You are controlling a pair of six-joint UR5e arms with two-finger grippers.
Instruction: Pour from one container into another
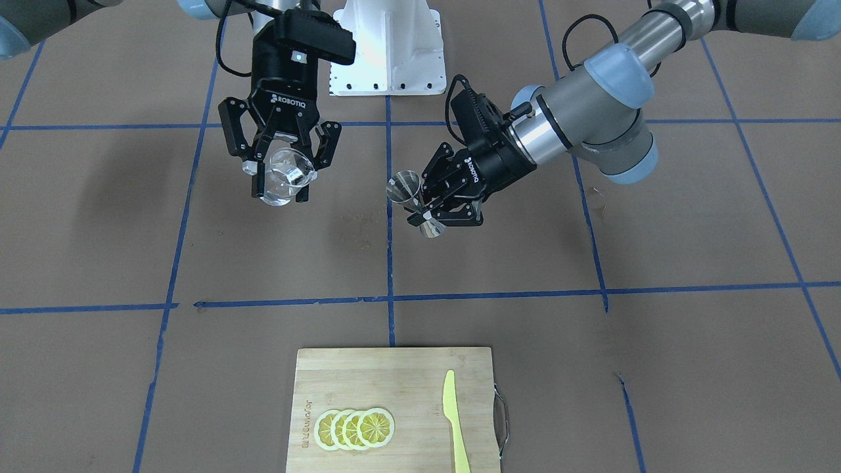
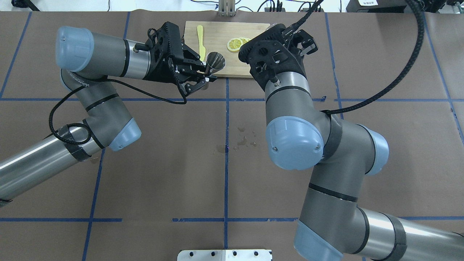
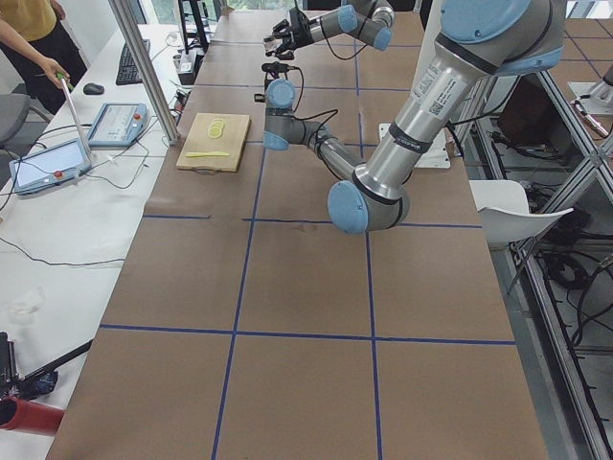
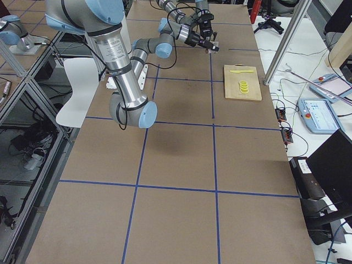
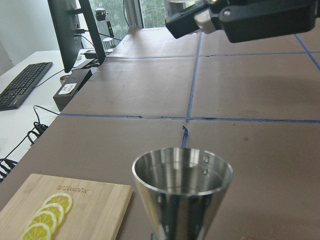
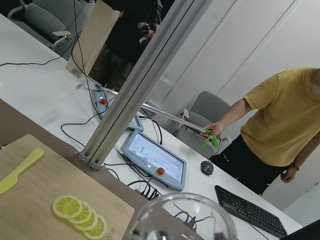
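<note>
Front view: my left gripper (image 1: pixel 427 211) clamps the jigger (image 1: pixel 414 200) at its waist above the table (image 1: pixel 525 315). Its long axis is tilted, mouth toward the cup (image 1: pixel 282 176). My right gripper (image 1: pixel 284 182) grips the cup, well apart. The left wrist, front and top views look into the jigger's mouth. The right wrist view shows only the cup's rim.

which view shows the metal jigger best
Exterior front-facing: the jigger shows whole, both cones, clamped at its waist by the left gripper. The left wrist and overhead views show only its upper cone; in side views it is tiny; the right wrist view misses it.
</note>
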